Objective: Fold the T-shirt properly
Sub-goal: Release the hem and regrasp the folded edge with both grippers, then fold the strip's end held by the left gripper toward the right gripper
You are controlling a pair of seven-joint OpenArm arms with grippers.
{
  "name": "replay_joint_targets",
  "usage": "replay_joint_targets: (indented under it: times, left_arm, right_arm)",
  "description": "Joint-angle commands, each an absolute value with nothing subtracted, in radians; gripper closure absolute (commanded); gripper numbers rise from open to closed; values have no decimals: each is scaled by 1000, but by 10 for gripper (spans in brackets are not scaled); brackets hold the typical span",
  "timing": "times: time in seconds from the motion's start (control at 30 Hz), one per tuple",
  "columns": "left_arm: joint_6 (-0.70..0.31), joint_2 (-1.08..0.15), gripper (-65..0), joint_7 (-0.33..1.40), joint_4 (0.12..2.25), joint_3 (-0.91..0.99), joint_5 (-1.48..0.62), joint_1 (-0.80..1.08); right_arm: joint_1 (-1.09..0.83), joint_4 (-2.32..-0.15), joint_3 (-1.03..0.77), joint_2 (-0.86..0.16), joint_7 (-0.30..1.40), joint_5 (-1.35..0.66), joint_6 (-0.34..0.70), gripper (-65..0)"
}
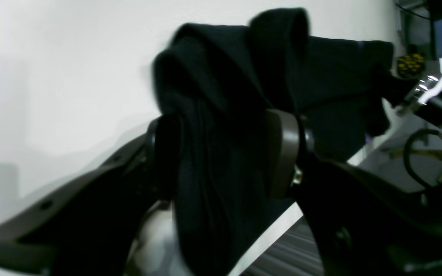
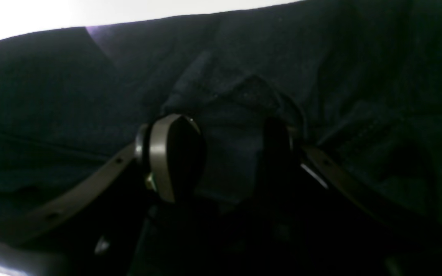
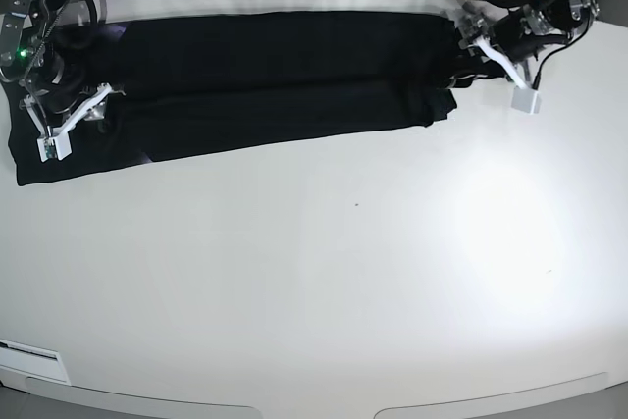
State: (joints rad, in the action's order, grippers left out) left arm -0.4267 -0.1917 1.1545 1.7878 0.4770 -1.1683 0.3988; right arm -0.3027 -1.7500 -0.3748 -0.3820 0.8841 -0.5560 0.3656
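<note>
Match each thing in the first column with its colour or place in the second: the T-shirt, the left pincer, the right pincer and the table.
1. T-shirt
2. left pincer
3. right pincer
4. table

A. white
B. black, stretched long across the far side
C. at the shirt's end on the base view's right, cloth bunched between its jaws
D. at the shirt's end on the base view's left

Pairs: 1-B, 2-C, 3-D, 4-A

White table point(image 3: 324, 272) bears the black T-shirt point(image 3: 275, 80).
</note>
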Motion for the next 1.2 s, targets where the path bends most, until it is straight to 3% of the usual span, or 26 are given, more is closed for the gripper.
replay_joint_targets:
  times: [0.0,0.17,0.23,0.3,0.6,0.63,0.7,0.73,0.97,1.1,1.17]
  left_arm:
    - [-430,-185,-347,1150,1800,463,-1154,392]
    - [-429,-146,-338,1147,1799,395,-1114,333]
    - [-423,-147,-220,1144,1800,371,-1089,315]
    - [-404,-147,-7,1142,1800,367,-1051,295]
    - [-398,-211,0,1092,1800,453,-991,285]
    - [-399,-231,0,1090,1800,472,-993,284]
    - [-399,-274,0,1088,1800,505,-1008,285]
    - [-399,-294,0,1089,1800,521,-1018,285]
    - [-439,-400,0,1113,1800,556,-1163,284]
    - [-487,-402,0,1159,1800,556,-1271,282]
    - [-518,-402,0,1177,1800,556,-1345,282]
  right_arm:
    - [-299,-1761,-381,-401,884,-553,374,-354]
    - [-296,-1767,-381,-402,884,-553,385,-354]
    - [-297,-1783,-381,-402,884,-553,384,-354]
    - [-296,-1808,-381,-402,884,-553,379,-354]
    - [-297,-2109,-381,-408,890,-683,497,-336]
    - [-297,-2128,-381,-408,900,-680,498,-285]
    - [-302,-2134,-381,-407,939,-682,497,-72]
    - [-314,-2130,-381,-407,943,-685,497,0]
    - [-411,-2014,-379,-343,784,-673,583,0]
    - [-382,-1792,-379,-327,639,-582,654,0]
    - [-340,-1678,-379,-327,648,-577,663,0]
